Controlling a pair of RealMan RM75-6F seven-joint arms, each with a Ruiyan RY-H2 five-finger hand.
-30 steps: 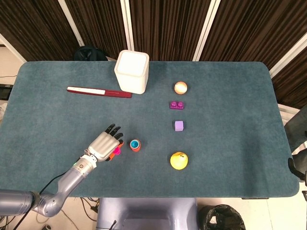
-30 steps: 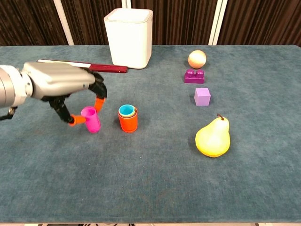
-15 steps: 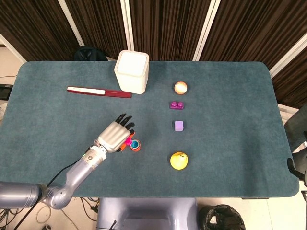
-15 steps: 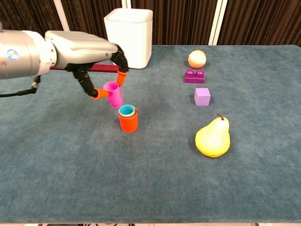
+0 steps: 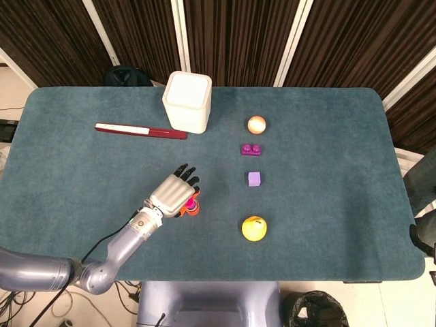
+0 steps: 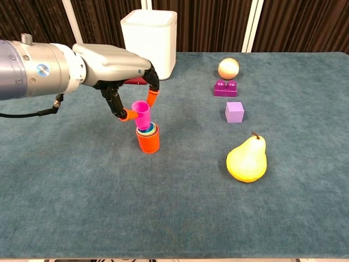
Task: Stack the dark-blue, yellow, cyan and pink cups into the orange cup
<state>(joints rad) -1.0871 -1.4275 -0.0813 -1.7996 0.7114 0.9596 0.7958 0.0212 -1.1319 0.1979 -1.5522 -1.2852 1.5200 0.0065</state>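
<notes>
Your left hand (image 6: 117, 68) has the pink cup (image 6: 142, 114) pinched betw. thumb and a finger; the orange-tipped fingers (image 6: 152, 97) sit on either side of it, one at the rim side, one lower on the wall, w/ the rest of the hand arched over it. Grip is narrow, only as wide as the cup. In the head view your left hand (image 5: 172, 195) covers little of the stack, so pink and orange show at its edge.

Pink cup is upright, mouth up, tilted a bit, directly over the orange cup (image 6: 148, 141). Its base sits at or just into the mouth of the nested cups; can't tell if it's touching them or just above. Cyan rim (image 6: 147, 130) shows inside the orange cup, w/ a thin yellow edge around it; dark-blue one isn't visible from either view.

The orange cup stands upright on the counter (image 6: 174, 207), front-left of centre in the chest view, well apart from the rest.

Other stuff on the counter: white bin (image 6: 149, 36) at the back, red-and-white flat tool (image 5: 140, 130) to its left, peach-coloured ball (image 6: 228, 68), purple brick (image 6: 225, 88) just in front of it, lilac cube (image 6: 234, 112), yellow pear (image 6: 247, 159) nearest you on the right.

Your right hand doesn't show in either view.
</notes>
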